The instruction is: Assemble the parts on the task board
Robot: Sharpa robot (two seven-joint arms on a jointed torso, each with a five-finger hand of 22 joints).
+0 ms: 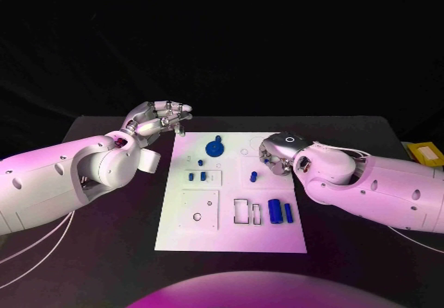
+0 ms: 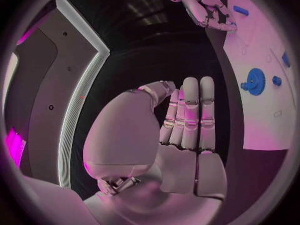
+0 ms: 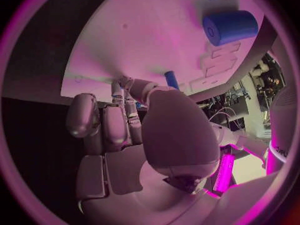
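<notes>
Left hand [image 1: 159, 117] hovers above the dark tabletop [image 1: 111, 224] just off the far left corner of the task board [image 1: 185, 237], fingers straight and close together with the thumb beside them, holding nothing; the left wrist view confirms the flat, empty palm [image 2: 187, 130]. Moving right, the white board lies in the middle of the tabletop with bare dark surface along both its long sides. On its far half sits a blue gear-like part [image 1: 213, 149], with small blue pegs [image 1: 197, 175] nearer the middle and another small blue piece [image 1: 253, 174] to their right. Closer to the robot, a square plate with holes [image 1: 201, 215] lies beside rectangular slots [image 1: 241, 211], and two blue cylinders [image 1: 281, 212] rest to the right of those. Right hand [image 1: 278, 154] hangs over the board's right edge, fingers curled down toward the surface; in the right wrist view a small blue peg [image 3: 170, 80] stands just by its fingertips [image 3: 125, 82], but whether it is held cannot be told. A yellow object [image 1: 425, 153] sits at the tabletop's far right.
</notes>
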